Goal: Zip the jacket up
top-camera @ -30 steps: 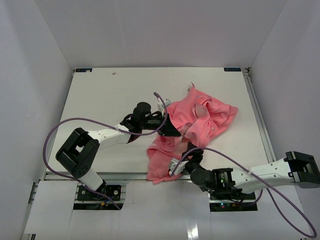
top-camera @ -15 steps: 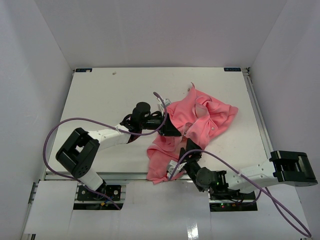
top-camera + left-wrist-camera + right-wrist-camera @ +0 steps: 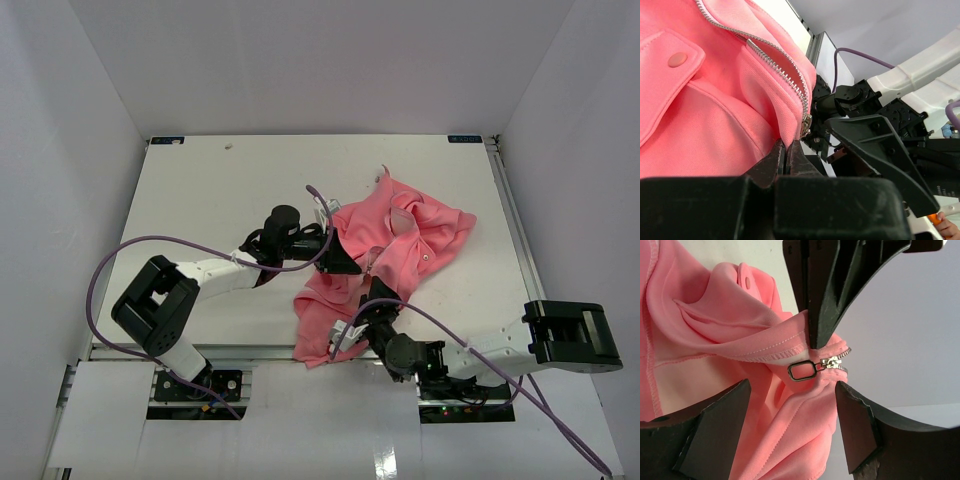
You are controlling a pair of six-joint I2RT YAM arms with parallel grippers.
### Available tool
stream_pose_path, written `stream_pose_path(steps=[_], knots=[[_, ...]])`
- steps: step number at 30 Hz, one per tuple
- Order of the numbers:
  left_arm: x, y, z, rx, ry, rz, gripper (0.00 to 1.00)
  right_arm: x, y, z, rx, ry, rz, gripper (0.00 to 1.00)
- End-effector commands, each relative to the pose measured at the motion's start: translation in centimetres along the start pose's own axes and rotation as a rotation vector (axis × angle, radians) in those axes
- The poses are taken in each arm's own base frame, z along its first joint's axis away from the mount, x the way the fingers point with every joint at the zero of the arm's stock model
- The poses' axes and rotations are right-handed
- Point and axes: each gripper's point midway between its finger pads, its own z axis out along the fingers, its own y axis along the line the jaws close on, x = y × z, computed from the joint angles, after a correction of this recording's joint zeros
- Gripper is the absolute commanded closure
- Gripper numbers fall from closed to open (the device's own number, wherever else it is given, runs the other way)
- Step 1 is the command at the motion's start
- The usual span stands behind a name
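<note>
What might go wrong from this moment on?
The zipper pull is a small ring lying against folded cloth; the open right tool may close on cloth of the jacket instead. The left tool pinches only a thin edge just beside the pull, so that edge may slip once pulling starts, and the two tools may bump.

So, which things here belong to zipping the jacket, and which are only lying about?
For the job: the jacket, its zipper pull, the left hand pinching the fabric beside it, the open right hand facing it.
Just there: the table, the purple cables, a small speck near the far edge.
</note>
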Motion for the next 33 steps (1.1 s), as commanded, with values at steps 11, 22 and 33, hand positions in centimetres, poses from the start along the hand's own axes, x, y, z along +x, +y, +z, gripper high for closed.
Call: stream_pose_path(steps=[11, 22, 33], knots=[[-0.3, -0.8, -0.5, 0.043, -0.013, 0.02, 1.0, -1.5, -1.8, 1.5, 0.053, 0.002, 0.107, 0.31], [-0.2, -0.1, -0.4, 0.032, -0.01, 0.01, 1.0, -1.9, -3.7, 1.2, 0.053, 0.012, 0.168, 0.59], [-0.4, -0.1, -0.5, 0.03, -0.013, 0.011, 1.0, -2.2, -4.9, 0.7, 0.029, -0.029, 0.294, 0.69]])
